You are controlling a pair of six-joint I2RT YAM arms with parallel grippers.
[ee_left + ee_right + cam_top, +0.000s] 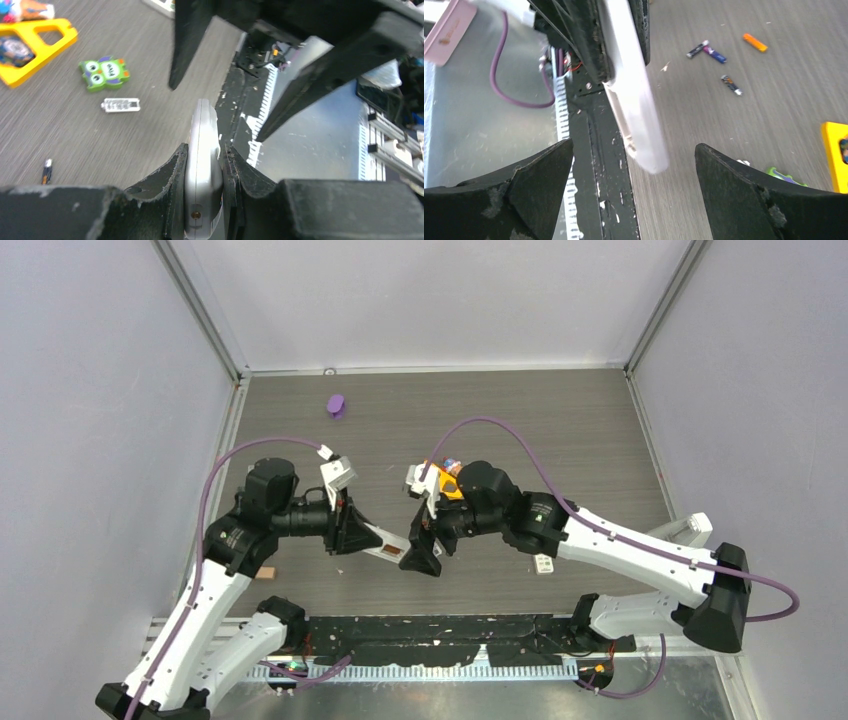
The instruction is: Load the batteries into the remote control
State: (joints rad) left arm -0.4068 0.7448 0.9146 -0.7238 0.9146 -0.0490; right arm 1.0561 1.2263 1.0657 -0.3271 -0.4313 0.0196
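Silver remote [202, 130] clenched edge-on in left gripper [205, 150]; battery bay open, facing up, near end hidden between fingers; right gripper [634, 146] spread wide, one finger either side of remote's free tip, not touching; both arms bent inward, wrists facing each other; batteries [714, 53] loose on table beyond right gripper, orange, purple, dark, well apart from remote; green owl toy [104, 73] and yellow frame [35, 42] off to left gripper's left.
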